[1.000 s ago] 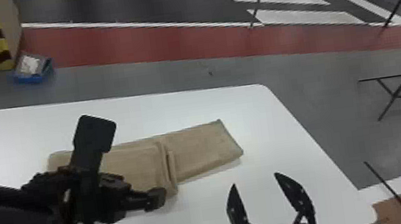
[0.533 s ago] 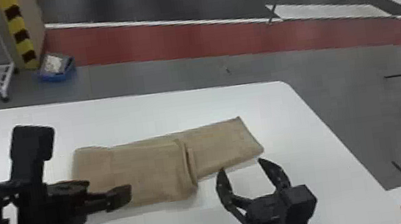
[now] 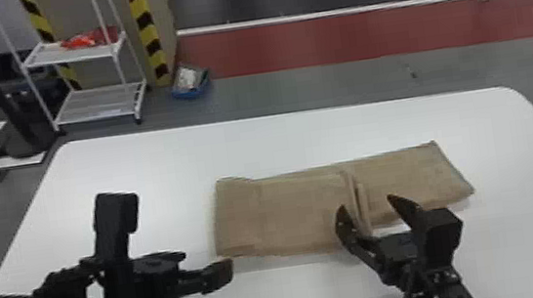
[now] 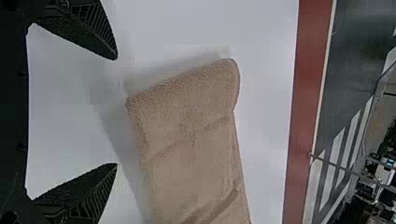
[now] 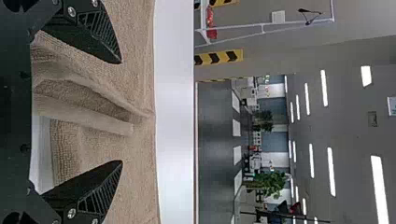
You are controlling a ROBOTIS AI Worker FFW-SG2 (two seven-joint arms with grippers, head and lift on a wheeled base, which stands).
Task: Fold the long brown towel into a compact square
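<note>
The towel (image 3: 291,214) lies flat on the table (image 3: 279,144), its long side running across in front of the robot. Its left part is doubled over into a thicker block, and a thinner tail (image 3: 410,179) sticks out to the right, slightly askew. The layers end in a loose, rippled edge (image 3: 361,202) at the towel's middle, probably because that part has been folded inward first. The right gripper (image 3: 366,203) is at the near side of the towel's middle, fingers apart on either side of that edge; whether they touch the cloth, I cannot tell. It seems placed there so that closing would pinch the layers, or so that it can go on to the tail. The left gripper (image 4: 116,111) is just off the towel's left end, fingers apart with no cloth between them, likely set to steady or take that end. What remains, I judge, is bringing the tail over the block and squaring the sides. A shallow pinch could catch only the top layer and open the fold, so the grip should take in every layer.
</note>
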